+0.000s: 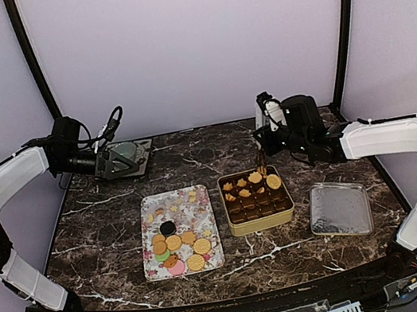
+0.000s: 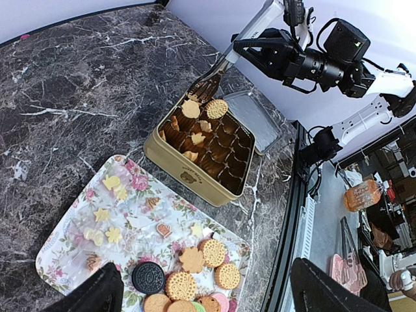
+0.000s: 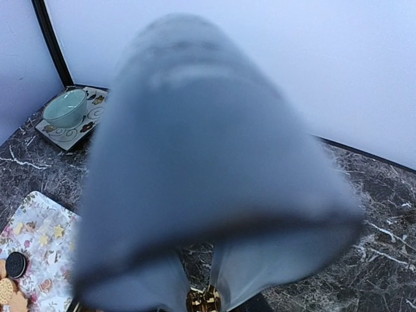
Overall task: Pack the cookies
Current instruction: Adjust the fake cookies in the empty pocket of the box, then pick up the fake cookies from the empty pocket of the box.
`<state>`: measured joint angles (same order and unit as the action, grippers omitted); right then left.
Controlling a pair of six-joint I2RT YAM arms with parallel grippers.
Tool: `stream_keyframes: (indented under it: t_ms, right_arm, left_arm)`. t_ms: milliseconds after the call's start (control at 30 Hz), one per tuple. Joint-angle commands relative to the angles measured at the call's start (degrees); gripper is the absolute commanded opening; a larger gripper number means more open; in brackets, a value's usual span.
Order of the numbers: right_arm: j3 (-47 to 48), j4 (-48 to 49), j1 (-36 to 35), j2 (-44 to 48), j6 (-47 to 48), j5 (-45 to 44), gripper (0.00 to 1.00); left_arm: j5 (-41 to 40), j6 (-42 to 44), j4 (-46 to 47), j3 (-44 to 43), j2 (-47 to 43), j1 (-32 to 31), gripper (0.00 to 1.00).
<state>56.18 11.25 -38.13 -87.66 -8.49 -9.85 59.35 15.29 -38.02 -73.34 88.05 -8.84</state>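
The dark veined marble table (image 1: 107, 222) carries everything between the two arms. A flower-patterned rectangular tray (image 1: 175, 204) and a gold square tin (image 1: 262, 224) sit just beside each other at its middle, probably so each transfer is short. A silvery rectangular lid (image 1: 339, 208) lies flat to the right, leaving the tin open. A pale green bowl (image 1: 123, 153) stands at the far left.

Most of the small round cookies (image 1: 180, 246) are clustered at the tray's near end, and a few already fill the tin's far rows.

The left gripper (image 2: 209, 292) hangs high and back, its fingers spread wide with nothing between them, seemingly kept clear of the work. The right gripper (image 1: 263, 145) is closed on a slim fork-tipped utensil (image 2: 207, 83) that reaches over the tin's far corner, likely seating a cookie.

The left wrist view best shows the tines and the brown paper cups (image 2: 224, 162). A blurred grey shape nearly fills the right wrist view, and only the top view shows the whole layout.
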Motion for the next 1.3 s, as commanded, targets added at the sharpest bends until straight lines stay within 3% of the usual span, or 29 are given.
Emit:
stream_keyframes:
  t_ms: [0,367,800,1267]
  right_arm:
    - [0.1,2.7,-0.5,1.5,-1.6,3.3,0.23]
    - [-1.0,1.8,-1.0,4.7,-2.2,1.5,0.23]
    - [-5.8,-0.4,1.3,14.0,-2.0,0.2,0.42]
    - [-10.9,0.8,1.4,15.2,-3.5,4.1,0.4]
  left_arm:
    - [0.9,0.6,-1.1,0.0,-1.3,0.4,0.91]
    - [1.2,0.6,-1.0,0.5,-1.4,0.4,0.91]
    - [1.1,0.2,-0.7,0.4,-1.4,0.3,0.91]
    - [1.0,-0.4,-1.0,-0.4,-1.4,0.3,0.91]
